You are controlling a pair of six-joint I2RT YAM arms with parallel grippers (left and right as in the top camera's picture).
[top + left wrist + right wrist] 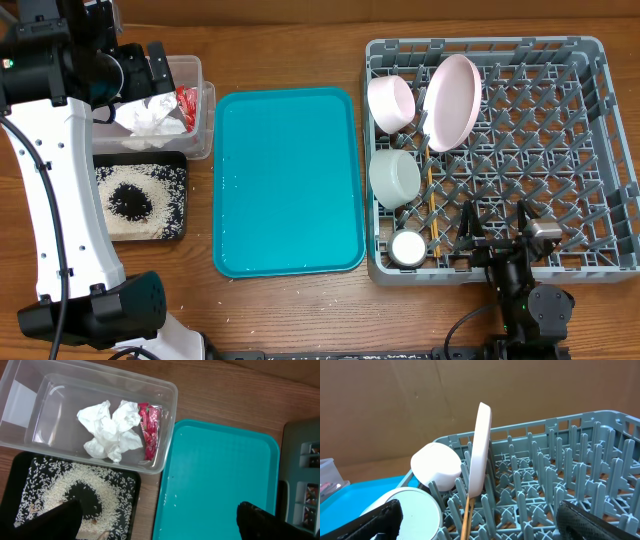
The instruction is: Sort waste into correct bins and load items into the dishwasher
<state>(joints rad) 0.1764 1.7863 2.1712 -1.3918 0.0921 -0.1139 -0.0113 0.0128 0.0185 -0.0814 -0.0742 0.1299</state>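
The crumpled white napkin (150, 118) (110, 430) and the red scrap (186, 100) (149, 430) lie in the clear tub (205, 110) (167, 420). Rice is scattered on the black tray (180, 160) (20, 465). My left gripper (150, 62) (160, 525) is open and empty above the tub. In the grey dish rack (590, 150) (570, 460) are the pink bowl (391, 102) (437, 465), the upright pink plate (452, 102) (481, 450), the grey-green bowl (394, 177), the white cup (408, 247) and the chopsticks (433, 205) (466, 520). My right gripper (495, 235) (480, 527) is open and empty over the rack's front edge.
The teal tray (288, 180) (220, 460) lies between the bins and the rack, with a few stray rice grains on it. A pale round base (412, 510) sits beside my right gripper's left finger; I cannot tell if it is the bowl or the cup.
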